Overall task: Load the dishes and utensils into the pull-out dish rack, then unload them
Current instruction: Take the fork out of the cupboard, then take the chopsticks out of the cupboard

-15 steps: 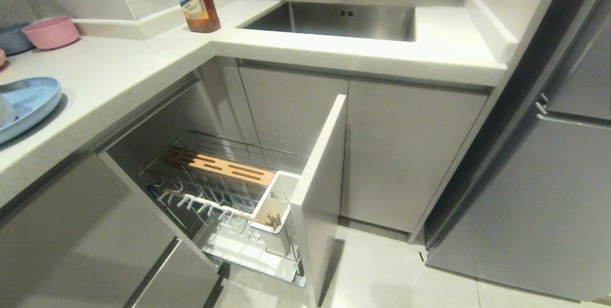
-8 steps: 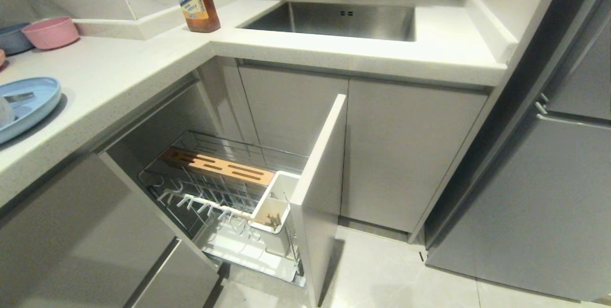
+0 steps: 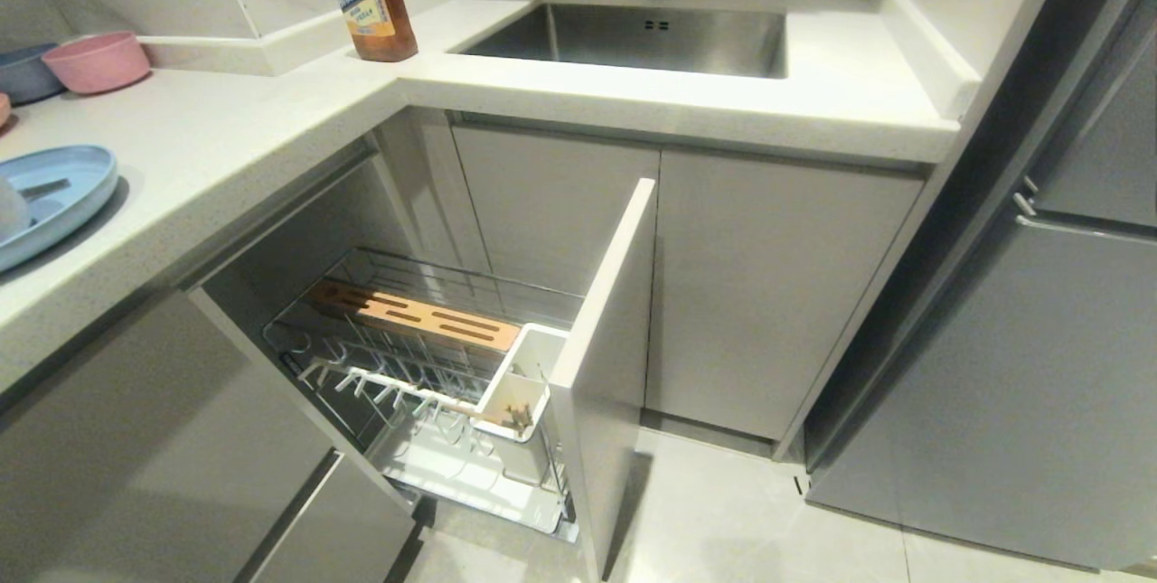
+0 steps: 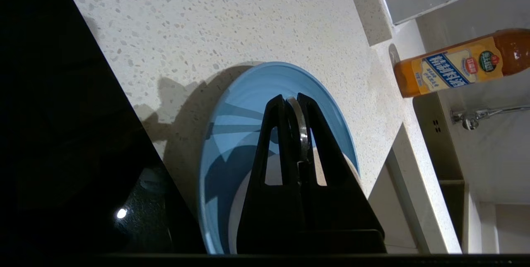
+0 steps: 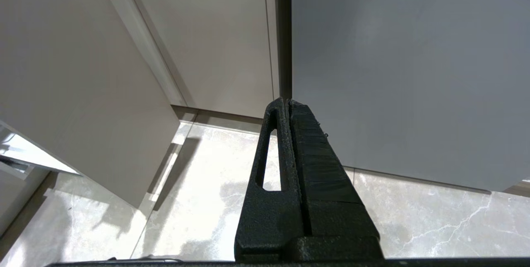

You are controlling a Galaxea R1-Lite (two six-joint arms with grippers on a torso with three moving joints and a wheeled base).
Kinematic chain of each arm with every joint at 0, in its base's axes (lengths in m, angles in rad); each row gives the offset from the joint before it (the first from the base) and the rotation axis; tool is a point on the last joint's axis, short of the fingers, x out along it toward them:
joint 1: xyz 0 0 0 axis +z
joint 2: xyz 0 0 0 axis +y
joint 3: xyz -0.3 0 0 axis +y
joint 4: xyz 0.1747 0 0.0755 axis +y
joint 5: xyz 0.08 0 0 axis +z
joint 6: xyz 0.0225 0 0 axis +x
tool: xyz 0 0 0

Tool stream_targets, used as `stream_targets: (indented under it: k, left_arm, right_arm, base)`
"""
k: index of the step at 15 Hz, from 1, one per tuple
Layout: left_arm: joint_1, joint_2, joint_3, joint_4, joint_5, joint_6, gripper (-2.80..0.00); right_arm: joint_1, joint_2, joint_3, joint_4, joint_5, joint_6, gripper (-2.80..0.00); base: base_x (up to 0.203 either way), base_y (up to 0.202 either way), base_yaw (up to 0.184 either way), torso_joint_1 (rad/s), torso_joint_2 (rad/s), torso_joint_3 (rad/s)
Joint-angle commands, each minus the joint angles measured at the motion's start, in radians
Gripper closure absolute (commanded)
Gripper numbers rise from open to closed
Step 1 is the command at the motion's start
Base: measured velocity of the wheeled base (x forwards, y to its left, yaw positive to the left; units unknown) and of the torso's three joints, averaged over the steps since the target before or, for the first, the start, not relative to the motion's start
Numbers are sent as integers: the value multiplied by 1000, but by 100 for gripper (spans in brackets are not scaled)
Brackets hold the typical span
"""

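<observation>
Change: on the blue plate (image 3: 63, 194), the spoon's (image 4: 301, 128) grey handle has shifted.
Left gripper (image 4: 292, 99): fingers pinching that spoon above the plate.
Right gripper (image 5: 287, 101): pressed together, parked beside cabinets.
Hidden: cream bowl mostly covered.
Rack (image 3: 425, 357): pulled out.

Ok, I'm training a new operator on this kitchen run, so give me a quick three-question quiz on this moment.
1. True or false: the left gripper is shut on the steel spoon.
2. The blue plate lies: A in the rack, B on the counter, C in the sink.
3. Fill in: the right gripper is shut and holds ____.
Key: 1 true; 2 B; 3 nothing.
</observation>
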Motion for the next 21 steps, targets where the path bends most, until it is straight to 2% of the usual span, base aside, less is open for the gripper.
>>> stream_targets:
  k: [1,4,5,17,21]
  left_arm:
    - [1,14,1,2,-4,-4,0]
    - [1,26,-1,3,-1,17,0]
    - [1,28,-2,14,1,26,-280]
    - [5,13,-16,42,2,30,-280]
    - [5,-15,-8,99,11,30,-280]
  right_arm:
    - [0,1,0,0,-1,0,0]
    - [0,1,0,0,0,0,0]
    - [0,1,0,0,0,0,0]
    - [0,1,0,0,0,0,0]
    - [0,1,0,0,0,0,0]
  base:
    - [0,0,0,0,0,0]
    - [0,0,0,0,0,0]
    - [0,0,0,0,0,0]
    - [0,0,0,0,0,0]
    - [0,0,0,0,0,0]
